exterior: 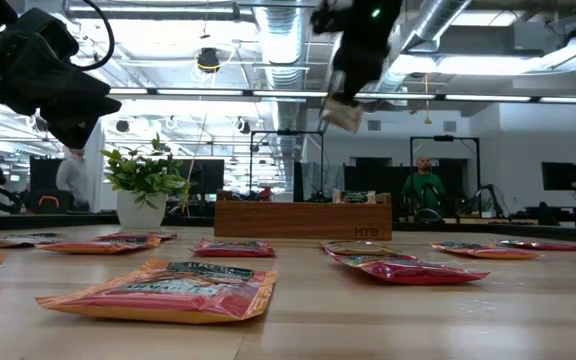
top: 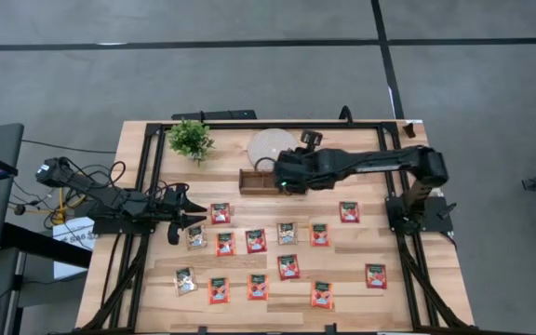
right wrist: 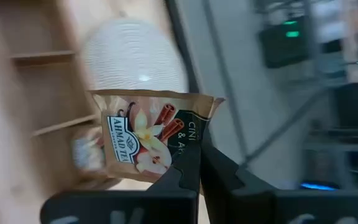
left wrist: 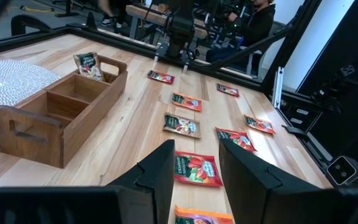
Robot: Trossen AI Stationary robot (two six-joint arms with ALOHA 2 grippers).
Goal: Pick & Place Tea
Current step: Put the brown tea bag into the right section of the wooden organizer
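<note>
Progress, early. My right fingers (right wrist: 199,163) pinch one pale beige sachet (right wrist: 151,134) above the brown wooden three-part tray (top: 259,180) at centre frame; one sachet (left wrist: 88,63) inside; ten-odd red-orange sachets (top: 288,266) on the tabletop (top: 417,288). Left fingers (left wrist: 194,171) part open, empty.

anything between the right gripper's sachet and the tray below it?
Nothing. The low view shows open air between the beige sachet, pinched in the right gripper, and the wooden tray.
</note>
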